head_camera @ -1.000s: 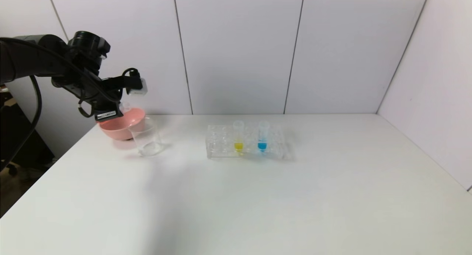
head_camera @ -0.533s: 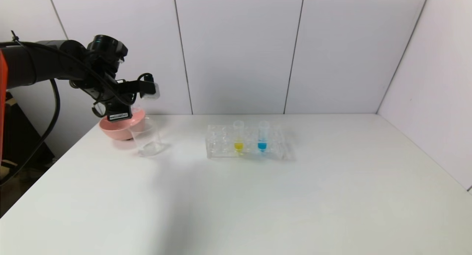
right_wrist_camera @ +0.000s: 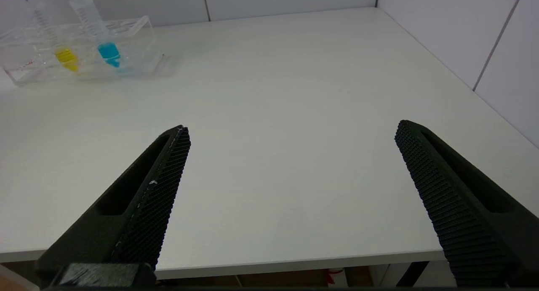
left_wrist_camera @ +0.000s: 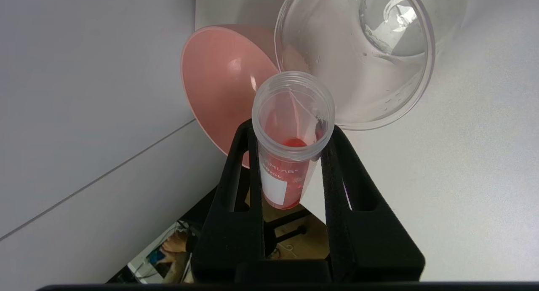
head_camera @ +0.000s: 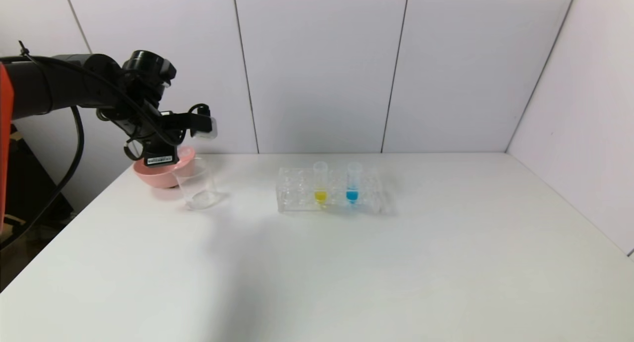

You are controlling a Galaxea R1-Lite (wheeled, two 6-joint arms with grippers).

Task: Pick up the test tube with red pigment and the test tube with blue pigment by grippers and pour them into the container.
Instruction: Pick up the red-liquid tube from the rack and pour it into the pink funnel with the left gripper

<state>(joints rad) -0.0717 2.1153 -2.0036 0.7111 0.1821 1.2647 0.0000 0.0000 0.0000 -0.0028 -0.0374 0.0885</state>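
Note:
My left gripper is shut on the test tube with red pigment. It holds the tube tilted above the pink bowl, its open mouth next to the rim of the container, a clear beaker. Red liquid sits in the tube's bottom. The tube itself is hard to make out in the head view. The test tube with blue pigment stands upright in the clear rack. My right gripper is open and empty over the table's near edge, outside the head view.
A pink bowl sits right behind the beaker at the table's far left. A yellow-liquid tube stands in the rack beside the blue one. White wall panels close off the back and right sides.
My left arm has moved slightly to the right with the red tube, still over the pink bowl beside the beaker. The beaker, rack and other tubes have not moved.

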